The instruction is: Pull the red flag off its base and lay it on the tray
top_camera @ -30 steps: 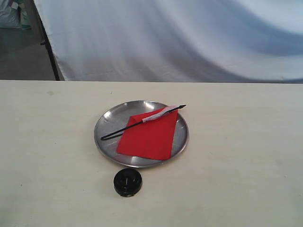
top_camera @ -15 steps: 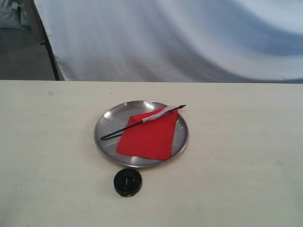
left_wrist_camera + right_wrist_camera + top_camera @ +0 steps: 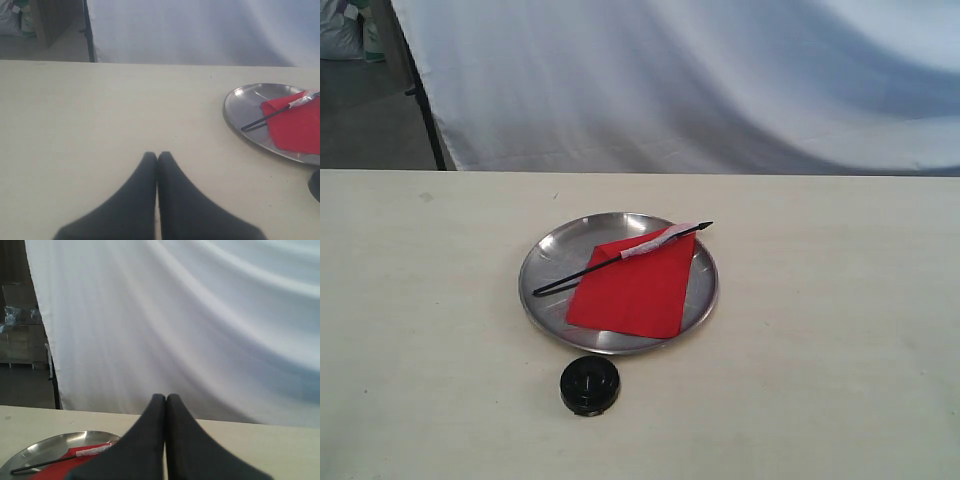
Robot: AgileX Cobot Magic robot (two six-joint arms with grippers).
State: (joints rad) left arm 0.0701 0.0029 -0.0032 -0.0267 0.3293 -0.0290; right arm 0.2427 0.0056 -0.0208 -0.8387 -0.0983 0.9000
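Observation:
The red flag [image 3: 635, 285] lies flat in the silver tray [image 3: 545, 262] at the table's middle, its black stick running across the tray with the tip past the far right rim. The black base [image 3: 590, 385] stands alone on the table just in front of the tray. Neither arm shows in the exterior view. In the left wrist view my left gripper [image 3: 157, 156] is shut and empty over bare table, with the tray [image 3: 240, 107] and flag [image 3: 295, 127] off to its side. My right gripper [image 3: 165, 398] is shut and empty, raised, with the tray [image 3: 35, 452] and flag [image 3: 55, 465] below it.
A white cloth backdrop [image 3: 700, 80] hangs behind the table's far edge. A dark stand leg [image 3: 425, 110] and a grey floor show at the back left. The cream table [image 3: 840, 330] spreads wide on both sides of the tray.

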